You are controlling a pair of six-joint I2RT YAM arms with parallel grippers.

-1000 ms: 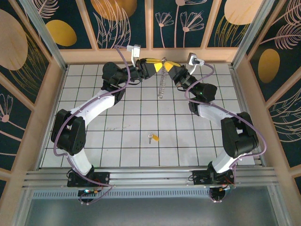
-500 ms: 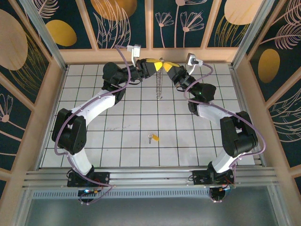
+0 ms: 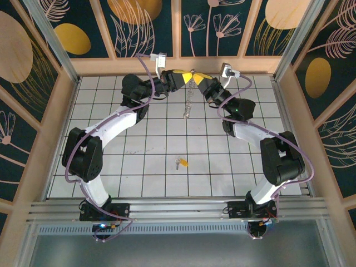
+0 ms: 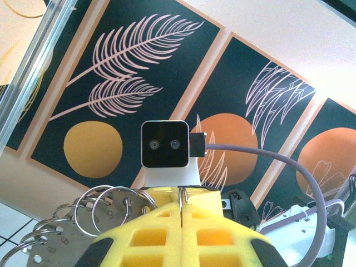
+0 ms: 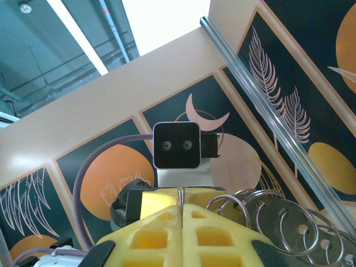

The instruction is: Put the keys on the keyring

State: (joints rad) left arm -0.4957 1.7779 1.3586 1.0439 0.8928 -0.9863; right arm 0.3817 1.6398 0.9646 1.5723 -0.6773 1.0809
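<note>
Key (image 3: 181, 163) one, keyring (image 3: 189, 100) one, end effectors (image 3: 188, 75) (image 3: 196, 77) two, pinching it

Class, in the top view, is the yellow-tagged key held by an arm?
No, the key lies loose on the white tiles, nothing touching it.

The left tool (image 4: 182, 219) and the right tool (image 5: 181, 216) carry pads (image 4: 161, 221) of matt yellow foam moulded with square recesses. The keyring (image 4: 83, 222) is thin, shiny steel-coloured wire with duller grey perforated metal tabs; the keys (image 3: 177, 163) are bright silver metal with a yellow-orange tag (image 3: 184, 163). The worktop (image 3: 139, 172) is smooth white tile, edged by pale matt wood (image 3: 53, 122) and brushed aluminium rail (image 3: 178, 207).
</note>
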